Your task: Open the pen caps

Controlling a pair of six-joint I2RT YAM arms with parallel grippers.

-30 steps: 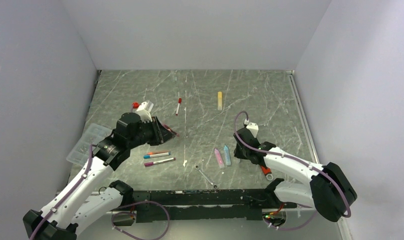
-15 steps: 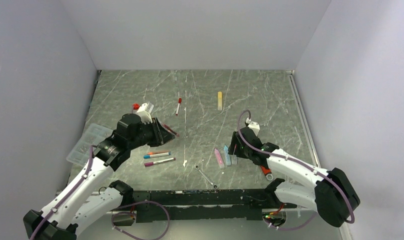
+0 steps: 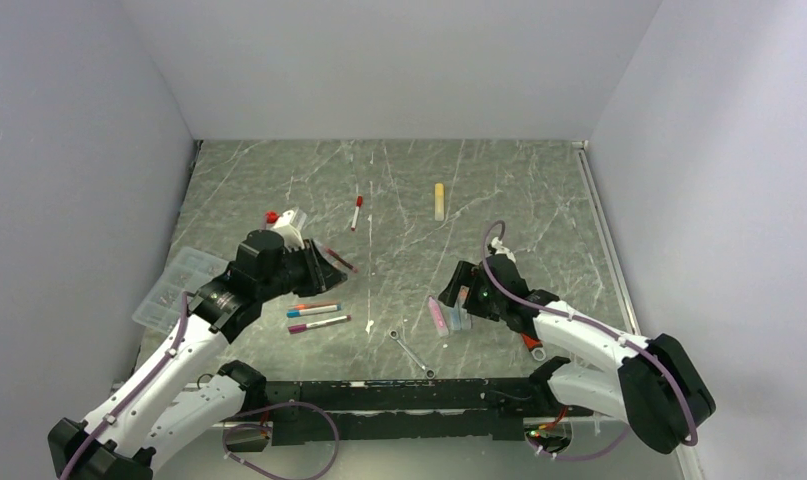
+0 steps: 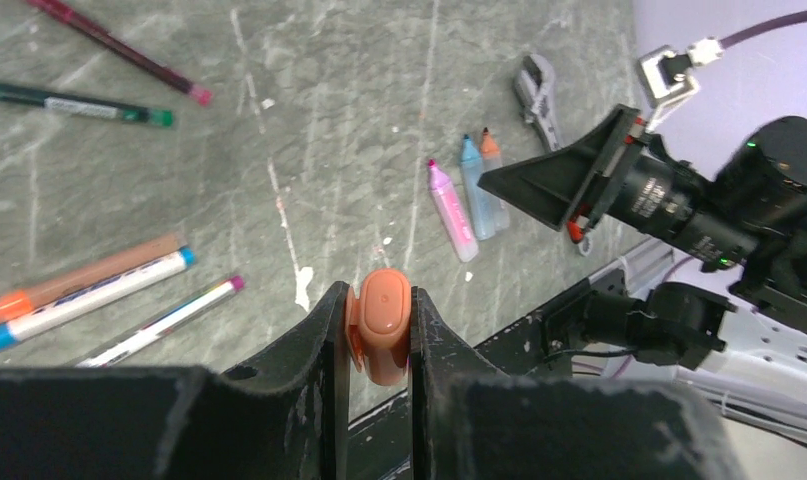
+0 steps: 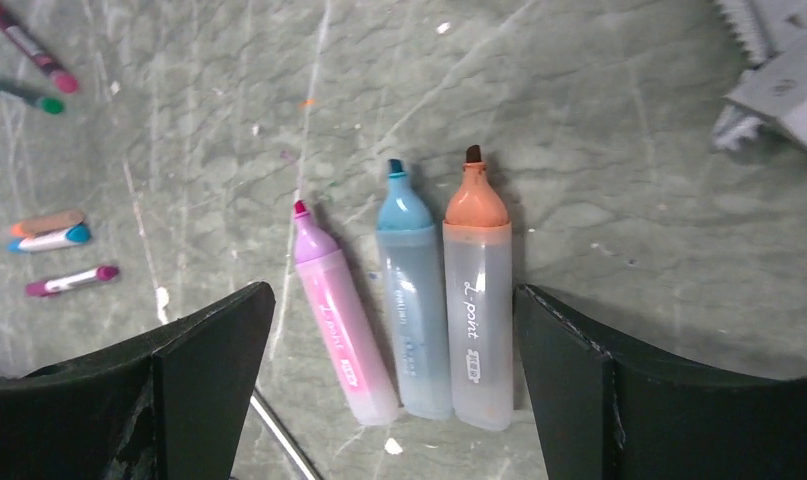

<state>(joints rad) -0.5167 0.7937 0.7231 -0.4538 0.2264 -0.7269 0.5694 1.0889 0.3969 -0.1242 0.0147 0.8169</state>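
My left gripper (image 4: 379, 300) is shut on a chunky orange pen cap (image 4: 382, 322), held above the table's left half (image 3: 324, 268). Three uncapped highlighters lie side by side on the table: pink (image 5: 341, 320), blue (image 5: 412, 305) and orange (image 5: 477, 320), tips pointing away from the right wrist camera. My right gripper (image 5: 394, 295) hangs open over them, one finger on each side of the row, touching none. From above, the row (image 3: 449, 315) sits just left of the right gripper (image 3: 457, 296).
Thin capped markers (image 3: 314, 316) lie below the left gripper, a red-capped one (image 3: 357, 212) and a yellow highlighter (image 3: 439, 200) farther back. A silver wrench (image 3: 411, 352), a red-handled tool (image 3: 530, 343) and a clear plastic box (image 3: 174, 285) are near the front.
The right gripper has opened wide and let go of the orange highlighter, which now lies beside the blue one. The right arm shifted left. The left arm has barely moved.
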